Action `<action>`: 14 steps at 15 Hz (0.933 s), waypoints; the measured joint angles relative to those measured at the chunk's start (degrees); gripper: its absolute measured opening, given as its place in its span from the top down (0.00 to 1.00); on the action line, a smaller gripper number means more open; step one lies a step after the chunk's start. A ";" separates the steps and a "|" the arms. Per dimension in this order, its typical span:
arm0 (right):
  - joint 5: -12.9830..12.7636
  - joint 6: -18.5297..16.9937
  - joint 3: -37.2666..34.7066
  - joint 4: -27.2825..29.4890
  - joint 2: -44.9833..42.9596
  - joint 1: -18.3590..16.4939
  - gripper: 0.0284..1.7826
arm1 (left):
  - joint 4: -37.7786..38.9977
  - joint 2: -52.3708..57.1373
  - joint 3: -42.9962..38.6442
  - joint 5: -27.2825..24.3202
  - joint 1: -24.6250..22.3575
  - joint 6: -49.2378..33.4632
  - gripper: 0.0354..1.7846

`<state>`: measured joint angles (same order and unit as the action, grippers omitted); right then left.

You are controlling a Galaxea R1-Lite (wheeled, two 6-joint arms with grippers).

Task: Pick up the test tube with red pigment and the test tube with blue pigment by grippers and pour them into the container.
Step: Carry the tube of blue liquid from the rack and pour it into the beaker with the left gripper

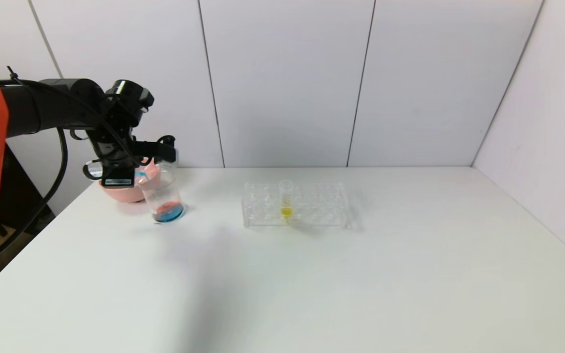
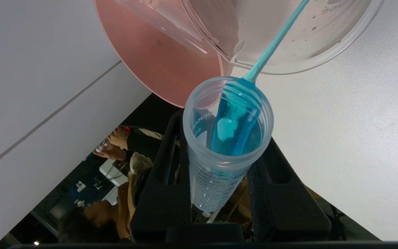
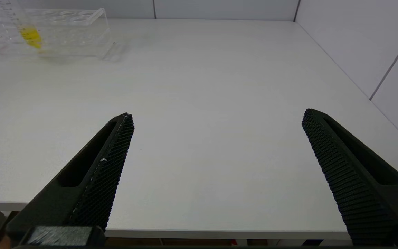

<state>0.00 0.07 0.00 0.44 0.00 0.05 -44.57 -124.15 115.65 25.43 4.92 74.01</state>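
Observation:
My left gripper (image 2: 226,138) is shut on the test tube with blue pigment (image 2: 219,180), holding it tipped mouth-down. A thin blue stream (image 2: 275,41) runs from the tube's lip into the container (image 2: 323,45), a clear beaker. In the head view the left gripper (image 1: 160,153) hangs just above the container (image 1: 162,193), which stands at the table's far left with blue and red liquid at its bottom. The test tube with red pigment lies emptied in the pink bowl. My right gripper (image 3: 216,116) stands open over the table's near edge, holding nothing.
A pink bowl (image 1: 123,192) sits right behind the beaker, touching or nearly touching it. A clear tube rack (image 1: 312,206) stands at the table's middle back with one yellow-liquid tube (image 1: 286,198) upright in it. The table's left edge is close to the beaker.

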 joint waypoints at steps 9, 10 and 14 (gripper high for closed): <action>0.00 0.00 0.00 0.00 0.00 0.02 0.00 | 0.28 0.06 0.00 2.43 1.07 0.02 0.75; 0.00 0.00 0.00 0.00 0.00 0.00 0.00 | 0.33 0.06 0.00 2.44 1.11 0.00 0.75; 0.00 0.00 0.00 0.00 0.00 0.05 0.00 | 0.30 0.12 0.00 2.62 1.33 0.02 0.75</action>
<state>0.00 0.07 0.00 0.44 0.00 0.10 -44.26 -124.03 115.65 28.05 6.25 74.03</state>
